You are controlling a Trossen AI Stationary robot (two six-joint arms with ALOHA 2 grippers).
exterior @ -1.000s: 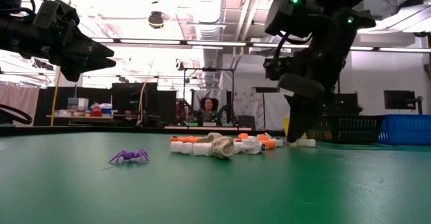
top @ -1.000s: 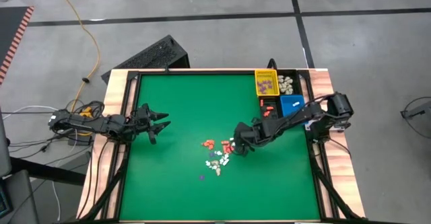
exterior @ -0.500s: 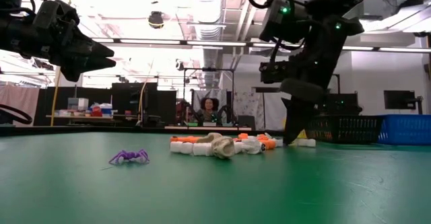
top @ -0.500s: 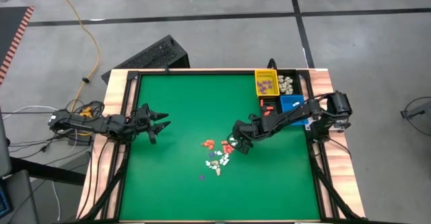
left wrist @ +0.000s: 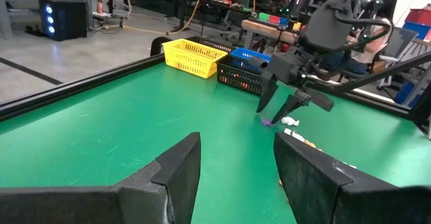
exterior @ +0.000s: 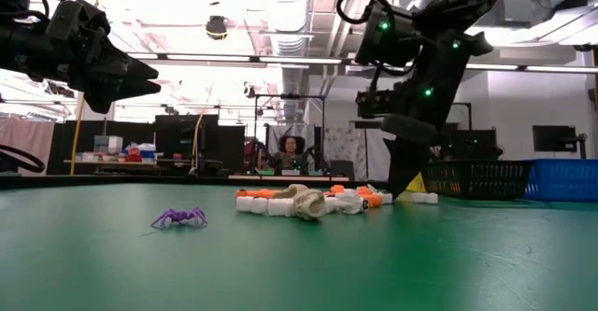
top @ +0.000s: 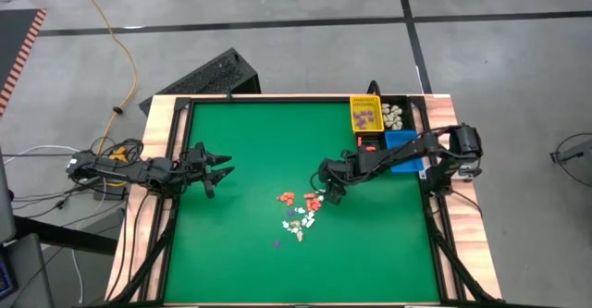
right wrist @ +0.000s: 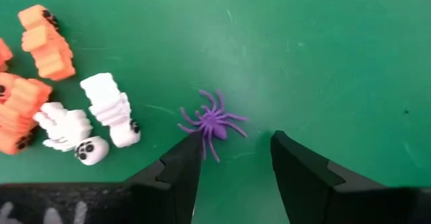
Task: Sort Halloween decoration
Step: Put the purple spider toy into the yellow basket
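Since a second ago my right claw [top: 326, 197] has drawn back a little toward the bins and its fingers have spread; they now straddle a small purple plastic spider [right wrist: 213, 124] on the green felt surface [top: 240, 151], the near finger's tip touching it, gripping nothing. That spider sits at the 3 o'clock edge of the loose pile of cream-white skeleton and orange-red pumpkin trinkets [top: 298, 210] near the surface's middle. A second purple spider [exterior: 178, 219] lies apart at the pile's 7 o'clock. My left claw [top: 220, 170] hovers about half open at the surface's 9 o'clock side, holding nothing. Yellow [top: 364, 115], black [top: 398, 116] and blue [top: 400, 145] plastic bins stand at 2 o'clock.
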